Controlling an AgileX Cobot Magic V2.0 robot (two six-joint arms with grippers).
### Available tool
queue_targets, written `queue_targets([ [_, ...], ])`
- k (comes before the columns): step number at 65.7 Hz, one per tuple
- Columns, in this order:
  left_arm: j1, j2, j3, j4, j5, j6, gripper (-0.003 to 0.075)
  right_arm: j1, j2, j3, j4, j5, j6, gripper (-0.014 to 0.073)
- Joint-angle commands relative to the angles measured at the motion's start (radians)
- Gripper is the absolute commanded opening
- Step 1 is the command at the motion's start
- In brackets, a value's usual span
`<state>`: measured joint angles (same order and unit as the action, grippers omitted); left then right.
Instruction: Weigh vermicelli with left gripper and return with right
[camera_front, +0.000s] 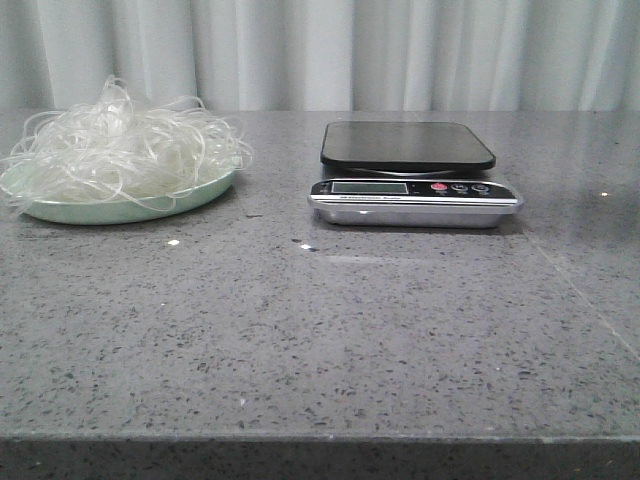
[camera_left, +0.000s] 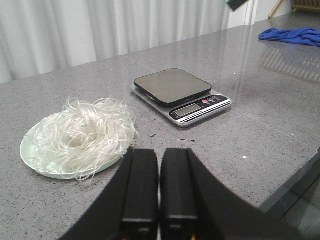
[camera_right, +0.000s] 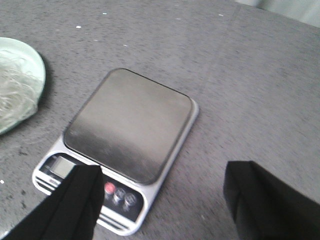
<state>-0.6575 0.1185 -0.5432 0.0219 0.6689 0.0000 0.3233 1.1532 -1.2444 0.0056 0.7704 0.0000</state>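
The vermicelli (camera_front: 120, 145) lies in a loose, fluffy heap of thin translucent strands on a pale green plate (camera_front: 140, 208), filling it and spilling a little over the rim, at the far left of the grey speckled worktop (camera_front: 330, 330). To the right of the plate and well apart from it stands a kitchen scale (camera_front: 412, 175) with a bare dark weighing platform (camera_front: 406, 146) and, along its near edge, a silver panel with a small display (camera_front: 369, 187), one red button (camera_front: 438, 187) and two dark ones. The left gripper (camera_left: 159, 187) hangs above the worktop on the near side of the plate, touching nothing, its two black fingers (camera_left: 141, 185) pressed together with nothing between them. The right gripper (camera_right: 162, 197) hovers above the worktop to the right of the scale, its fingers (camera_right: 75, 205) spread wide apart and empty. A white curtain (camera_front: 330, 50) hangs behind the worktop, and a blue cloth (camera_left: 292, 36) lies far off beyond the scale in the left wrist view
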Motion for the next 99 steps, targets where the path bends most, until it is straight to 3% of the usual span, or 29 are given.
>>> queue_targets([
  [1, -0.002, 0.013, -0.025, -0.008, -0.085, -0.008, 0.013, -0.033, -0.143, 0.084, -0.006, -0.116, -0.007, 0.0597],
  [21, -0.002, 0.013, -0.025, -0.008, -0.085, -0.008, 0.013, -0.04, -0.455, 0.337, -0.035, -0.193, -0.006, 0.0597],
  [38, -0.002, 0.013, -0.025, -0.008, -0.085, -0.008, 0.013, -0.04, -0.764, 0.603, -0.013, -0.347, -0.006, 0.0597],
  [55, -0.002, 0.013, -0.025, -0.008, -0.085, -0.008, 0.013, -0.04, -0.883, 0.766, -0.019, -0.432, 0.0, 0.0595],
  [63, -0.002, 0.013, -0.025, -0.008, -0.085, -0.008, 0.013, -0.04, -0.883, 0.771, -0.018, -0.421, 0.0, 0.047],
  [66, -0.002, 0.013, -0.025, -0.008, -0.085, -0.008, 0.013, -0.04, -0.883, 0.771, -0.018, -0.421, 0.0, 0.0341],
  [67, -0.002, 0.013, -0.025, -0.008, -0.085, -0.008, 0.013, -0.04, -0.883, 0.771, -0.018, -0.421, 0.0, 0.0341],
  [68, -0.002, 0.013, -0.025, -0.008, -0.085, -0.008, 0.013, -0.04, -0.883, 0.771, -0.018, -0.421, 0.0, 0.0266],
  [69, -0.002, 0.013, -0.025, -0.008, -0.085, -0.008, 0.013, -0.04, -0.883, 0.771, -0.018, -0.421, 0.0, 0.0266],
  [70, -0.002, 0.013, -0.025, -0.008, -0.085, -0.008, 0.013, -0.04, -0.883, 0.771, -0.018, -0.421, 0.0, 0.0191],
  [71, -0.002, 0.013, -0.025, -0.008, -0.085, -0.008, 0.013, -0.04, -0.883, 0.771, -0.018, -0.421, 0.0, 0.0191],
  [72, -0.002, 0.013, -0.025, -0.008, -0.085, -0.008, 0.013, -0.04, -0.883, 0.771, -0.018, -0.421, 0.0, 0.0123],
  [78, -0.002, 0.013, -0.025, -0.008, -0.085, -0.008, 0.013, -0.04, -0.883, 0.771, -0.017, -0.419, 0.0, 0.0175],
  [99, -0.002, 0.013, -0.025, -0.008, -0.085, -0.008, 0.013, -0.037, -0.883, 0.771, -0.017, -0.41, -0.006, 0.0168],
])
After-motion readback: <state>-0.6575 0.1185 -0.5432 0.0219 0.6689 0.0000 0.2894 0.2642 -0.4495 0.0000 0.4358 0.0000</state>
